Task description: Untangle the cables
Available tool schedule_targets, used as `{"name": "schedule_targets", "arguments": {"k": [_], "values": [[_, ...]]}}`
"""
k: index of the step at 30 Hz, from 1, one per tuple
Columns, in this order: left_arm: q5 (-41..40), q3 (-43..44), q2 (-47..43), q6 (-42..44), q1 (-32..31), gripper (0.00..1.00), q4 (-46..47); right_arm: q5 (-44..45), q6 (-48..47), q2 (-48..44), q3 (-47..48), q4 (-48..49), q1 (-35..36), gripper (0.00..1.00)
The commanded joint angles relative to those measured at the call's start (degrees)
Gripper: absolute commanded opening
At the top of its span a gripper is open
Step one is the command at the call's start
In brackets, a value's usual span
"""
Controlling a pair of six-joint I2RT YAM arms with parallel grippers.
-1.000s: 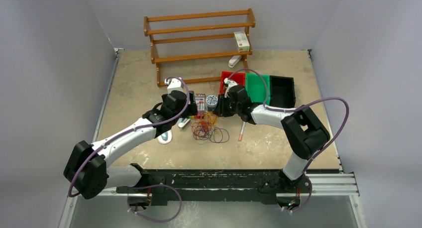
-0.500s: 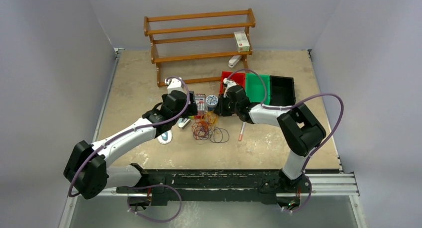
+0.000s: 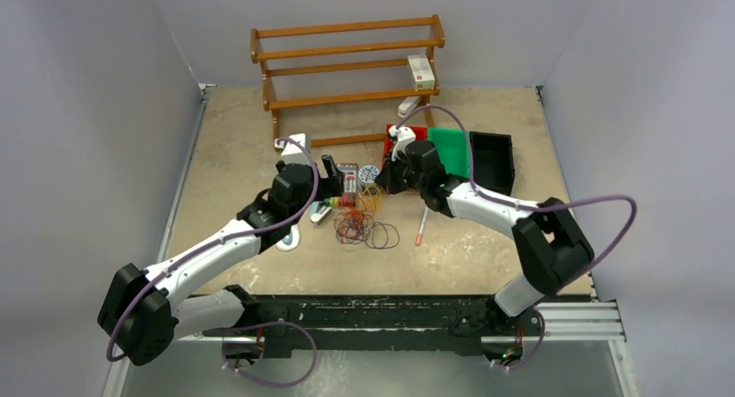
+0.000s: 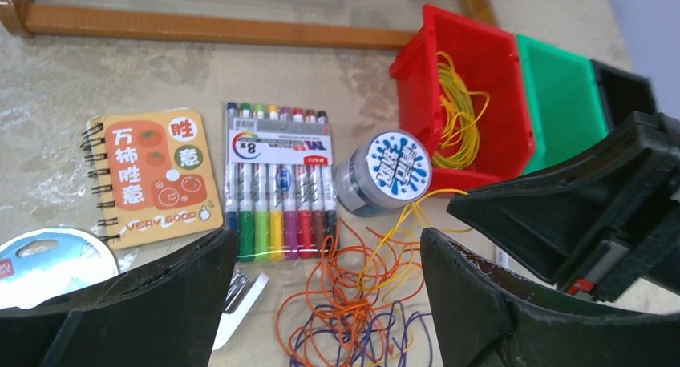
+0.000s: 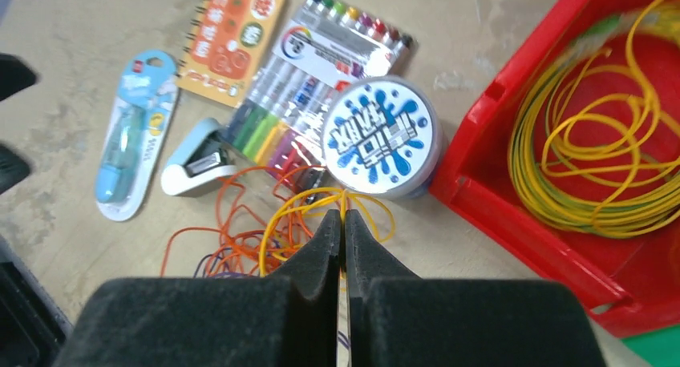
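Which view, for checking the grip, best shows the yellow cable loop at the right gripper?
Right wrist: the shut right gripper pinches the yellow cable loop up close. Left wrist shows one strand; top external, a tiny tangle.

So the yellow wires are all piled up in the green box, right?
No. The yellow wires are piled up in the red box, not the green box next to it. The right wrist view shows this best.
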Motion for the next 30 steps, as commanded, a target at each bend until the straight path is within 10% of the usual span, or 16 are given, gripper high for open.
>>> {"name": "schedule_targets", "arguments": {"k": [1,14,30], "values": [[0.2,-3.4,-3.6,2.7,0.5,0.84,12.5,-2.3,-7.1,-5.5,2.1,-2.7,0.3,0.0],[14.0,-19.7,-10.3,15.0,0.4,0.86,45.7,-14.8,-14.8,-10.5,11.1,-10.0,0.3,0.0],[16.9,-20.9,2.5,27.3,-2.2,0.87,60.9,-24.1,-16.6,-9.1,15.2,-14.4,0.3,0.0]]}}
